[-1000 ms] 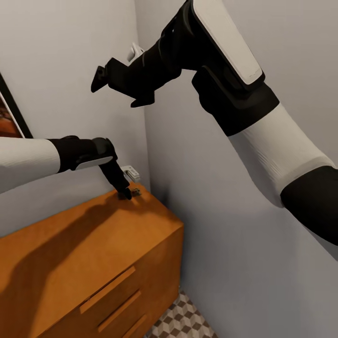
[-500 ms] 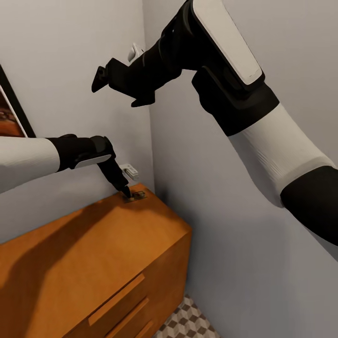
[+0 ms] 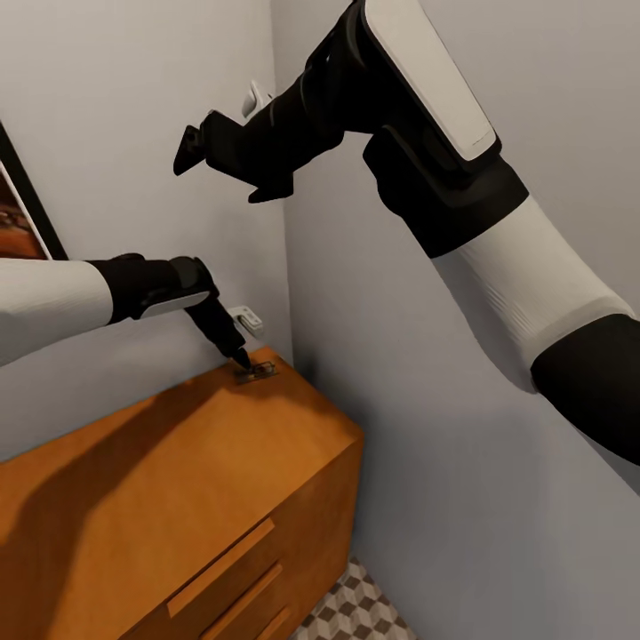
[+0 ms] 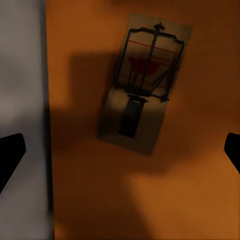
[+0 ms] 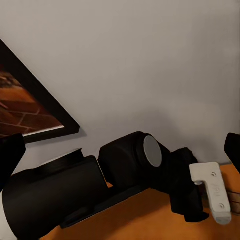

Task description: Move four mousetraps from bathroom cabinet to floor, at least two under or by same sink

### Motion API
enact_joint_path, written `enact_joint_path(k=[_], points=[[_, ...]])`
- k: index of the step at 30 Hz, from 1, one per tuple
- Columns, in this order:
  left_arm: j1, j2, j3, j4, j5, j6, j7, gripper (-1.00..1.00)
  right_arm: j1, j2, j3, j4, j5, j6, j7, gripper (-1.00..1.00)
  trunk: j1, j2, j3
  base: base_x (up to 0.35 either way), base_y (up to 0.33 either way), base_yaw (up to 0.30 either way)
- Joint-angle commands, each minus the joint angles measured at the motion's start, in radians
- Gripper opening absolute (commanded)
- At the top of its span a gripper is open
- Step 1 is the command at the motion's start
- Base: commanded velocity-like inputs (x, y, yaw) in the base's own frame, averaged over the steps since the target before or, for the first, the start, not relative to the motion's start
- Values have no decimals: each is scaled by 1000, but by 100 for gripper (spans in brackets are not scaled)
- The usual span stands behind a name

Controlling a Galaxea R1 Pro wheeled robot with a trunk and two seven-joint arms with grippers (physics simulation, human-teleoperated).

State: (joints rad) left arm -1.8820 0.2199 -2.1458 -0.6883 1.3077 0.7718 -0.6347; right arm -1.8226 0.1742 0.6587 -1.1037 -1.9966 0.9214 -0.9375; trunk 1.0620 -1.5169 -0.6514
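Left gripper (image 3: 241,363) poised tip-down over the far corner of the cabinet (image 3: 178,498), above the flat wooden surface. Left wrist view: fingers (image 4: 10,155) spread wide, one dark tip at each edge of the frame, nothing between them but the surface and the trap.

Mousetrap (image 4: 142,82) lay flat on the orange-brown cabinet top, ahead of the left fingers and roughly centred between them, nearer the far one than the wall-side one. Tan wooden plate, dark wire bar and spring, red spot beneath the wire. Not touched by either fingertip. In the head view, same mousetrap (image 3: 256,372) seen as a small dark-and-tan plate just beyond the fingertips, close to the cabinet's back corner by the wall. Could not tell from the head view whether the tips touched the top.

Grey wall (image 4: 22,65) ran along the cabinet edge on the side of one left finger.

Right gripper (image 3: 191,147) held high in the air, well above the cabinet and well apart from the trap. Right fingers (image 5: 11,160) seen as dark tips at both frame edges, set wide, empty. Between them: left arm's black wrist (image 5: 145,165), a white bracket (image 5: 214,192), and a framed picture (image 5: 25,115) on the wall.

Patterned bathroom floor (image 3: 351,609) visible beside the cabinet's foot.
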Motion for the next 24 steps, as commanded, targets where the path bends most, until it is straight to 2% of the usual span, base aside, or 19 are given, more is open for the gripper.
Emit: enact_joint_path(k=[1, 8, 14, 24], points=[[-2, 0, -3, 4, 6, -5, 0, 100, -1, 0, 0, 0, -9, 1, -10, 100, 0, -1, -1, 0, 0, 0], [-2, -4, -1, 64, 7, -30, -13, 100, 5, 0, 2, 1, -8, 1, -10, 100, 0, -1, -1, 0, 0, 0], [-2, -7, 0, 108, 7, -37, -59, 100, 12, 0, 3, 1, -6, 1, -10, 100, 0, -1, -1, 0, 0, 0], [-1, -8, -1, 121, 7, -45, -85, 100, 14, 0, 6, 0, 7, 1, -9, 100, 0, -1, -1, 0, 0, 0]])
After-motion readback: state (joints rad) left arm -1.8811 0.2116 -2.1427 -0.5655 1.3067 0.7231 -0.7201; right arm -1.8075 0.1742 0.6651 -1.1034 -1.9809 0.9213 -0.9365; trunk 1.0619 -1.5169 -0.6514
